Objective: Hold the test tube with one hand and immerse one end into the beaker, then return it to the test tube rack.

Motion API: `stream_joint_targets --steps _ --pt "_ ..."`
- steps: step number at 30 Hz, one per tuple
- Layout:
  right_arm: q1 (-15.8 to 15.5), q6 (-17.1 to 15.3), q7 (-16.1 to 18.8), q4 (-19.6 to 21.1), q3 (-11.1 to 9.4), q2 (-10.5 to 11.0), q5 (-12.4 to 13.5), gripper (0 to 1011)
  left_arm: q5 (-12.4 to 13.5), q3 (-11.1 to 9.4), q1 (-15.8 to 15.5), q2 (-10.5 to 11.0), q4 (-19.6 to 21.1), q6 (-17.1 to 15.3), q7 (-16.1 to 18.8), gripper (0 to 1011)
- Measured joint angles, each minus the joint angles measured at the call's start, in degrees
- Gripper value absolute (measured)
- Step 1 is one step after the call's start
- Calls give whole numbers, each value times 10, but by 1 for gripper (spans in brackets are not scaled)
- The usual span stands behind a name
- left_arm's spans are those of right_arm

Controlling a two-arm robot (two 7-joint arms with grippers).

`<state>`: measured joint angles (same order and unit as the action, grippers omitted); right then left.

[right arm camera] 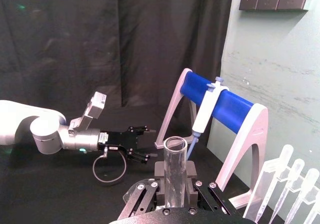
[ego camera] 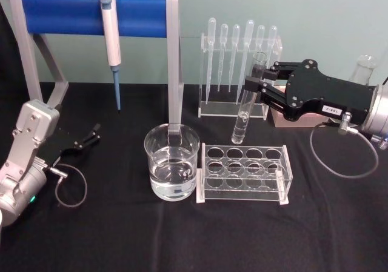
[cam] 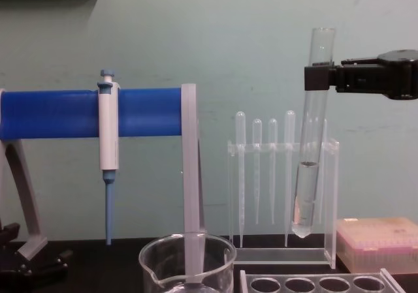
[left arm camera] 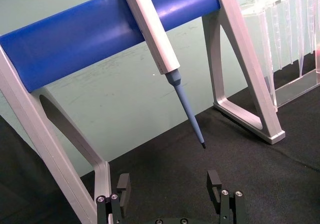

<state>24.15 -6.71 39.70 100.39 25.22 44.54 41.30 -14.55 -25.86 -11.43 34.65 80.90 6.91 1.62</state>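
My right pincer (ego camera: pixel 254 84) grips the test tube (ego camera: pixel 244 111) high up, below its rim, above the rack (ego camera: pixel 245 172), nearer the surface's right edge. I judge it light, slippery, fragile. The left pincer (left arm camera: pixel 169 180) rests open by the left edge.

The chest view's bottom edge cuts off the beaker (cam: pixel 157 267) and the rack (cam: pixel 245 283). In the right wrist view, the right gripper (right arm camera: pixel 175 180) hides the lower length of the test tube (right arm camera: pixel 175 156).
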Motion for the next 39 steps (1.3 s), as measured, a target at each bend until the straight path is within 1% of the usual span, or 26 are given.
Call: stream_joint_targets --steps 37,39 --pt "0 0 0 0 0 0 0 242 0 0 0 0 0 0 0 1000" --pt "5 0 0 0 4 0 -2 242 0 0 0 0 0 0 0 1000"
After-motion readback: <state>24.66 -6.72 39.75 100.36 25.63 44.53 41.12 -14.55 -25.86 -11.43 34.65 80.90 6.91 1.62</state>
